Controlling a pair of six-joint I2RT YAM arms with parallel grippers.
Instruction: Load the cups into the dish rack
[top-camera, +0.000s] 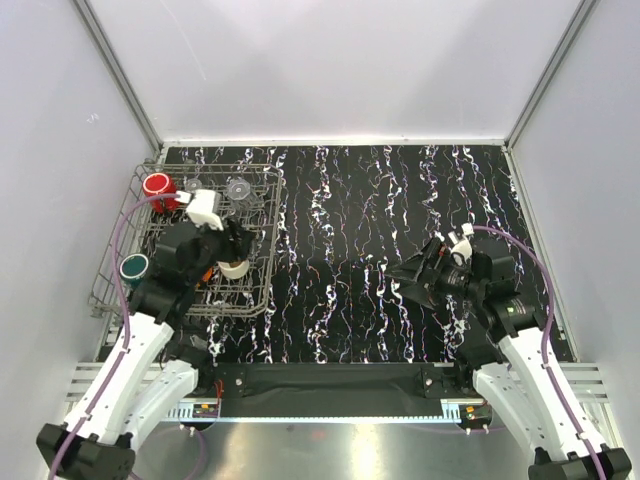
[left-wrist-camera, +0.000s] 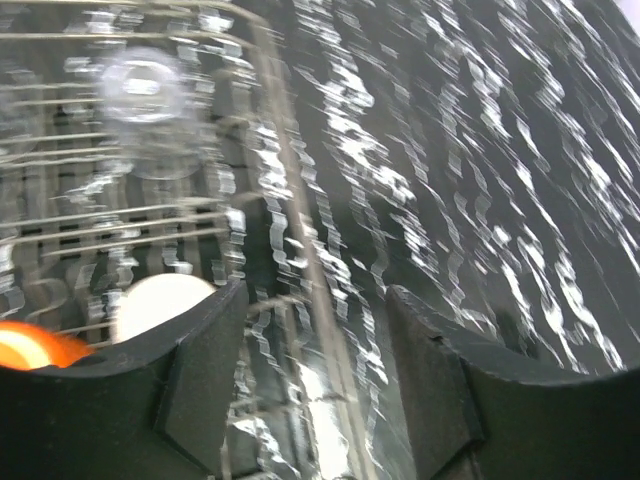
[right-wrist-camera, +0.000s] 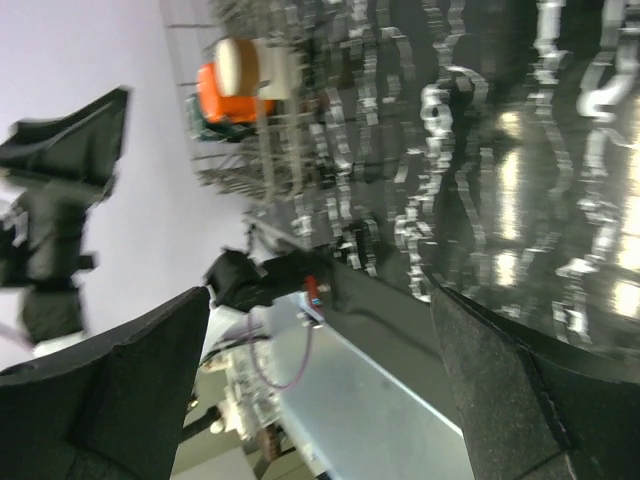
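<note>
Cups sit in the dish rack (top-camera: 215, 167) at the bench's (top-camera: 350, 250) left edge: a red cup (top-camera: 157, 185) in its far left corner, a clear cup (top-camera: 240, 190) on the far side, a dark green cup (top-camera: 134, 266) at left, and a cream cup (top-camera: 235, 268) touching an orange cup (right-wrist-camera: 222, 98). The left pincer (left-wrist-camera: 315, 300) hangs over the cream cup, part-spread and empty. The right pincer (right-wrist-camera: 320, 300) hovers wide and empty over the bench's right side.

Blur smears the dish rack (left-wrist-camera: 150, 213) and a clear cup (left-wrist-camera: 145, 90) in the left wrist view; the orange cup (left-wrist-camera: 30, 347) is cut by the edge; the cream cup (left-wrist-camera: 160, 300) sits half behind the left gripper (left-wrist-camera: 315, 295); overhead, the left arm (top-camera: 185, 255) covers the rack's middle.
</note>
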